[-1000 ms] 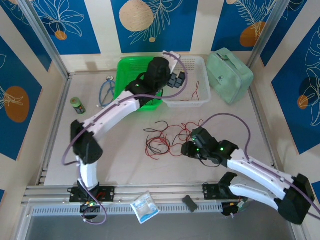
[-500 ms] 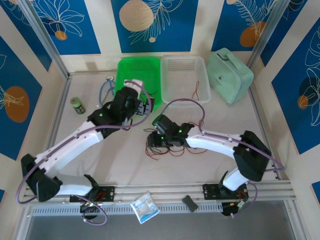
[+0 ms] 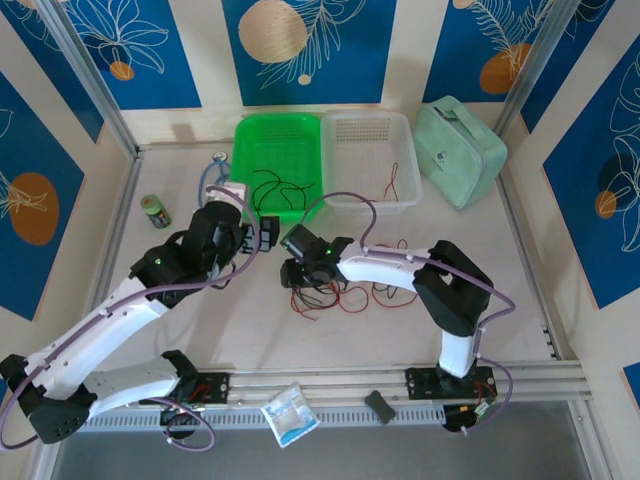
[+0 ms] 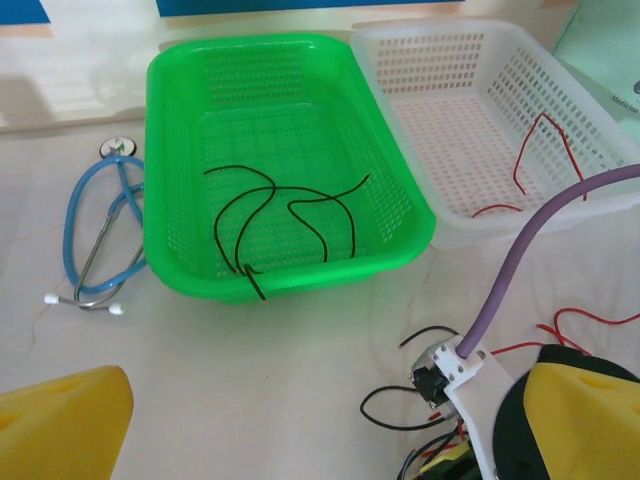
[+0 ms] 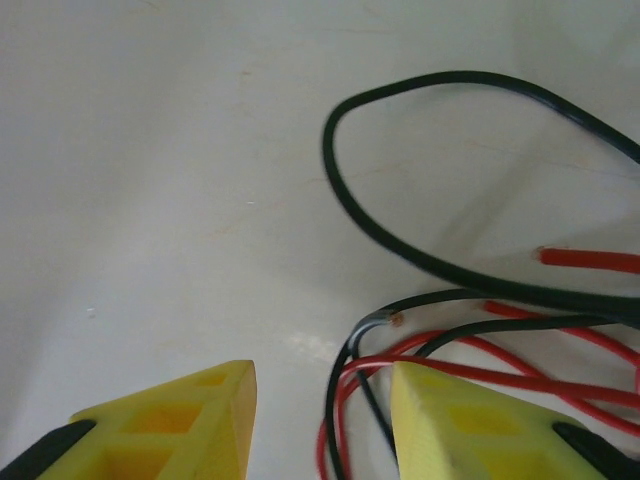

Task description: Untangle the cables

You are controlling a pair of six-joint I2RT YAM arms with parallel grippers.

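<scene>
Red and black thin wires (image 3: 345, 298) lie tangled on the pale counter (image 3: 250, 325). The heap's long axis runs left to right. The right pincer (image 5: 320, 420) stands at its left end, half spread, pinching nothing. The left pincer (image 4: 330, 415) hangs fully spread.

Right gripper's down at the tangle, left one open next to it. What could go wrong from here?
1. In the right wrist view, red wires and a black wire both run past the open right gripper. Closing there may pinch several strands and drag the whole tangle instead of freeing one.
2. The open left gripper sits close to the right arm's wrist and purple cable. A move toward the pile could bump or snag them.
</scene>
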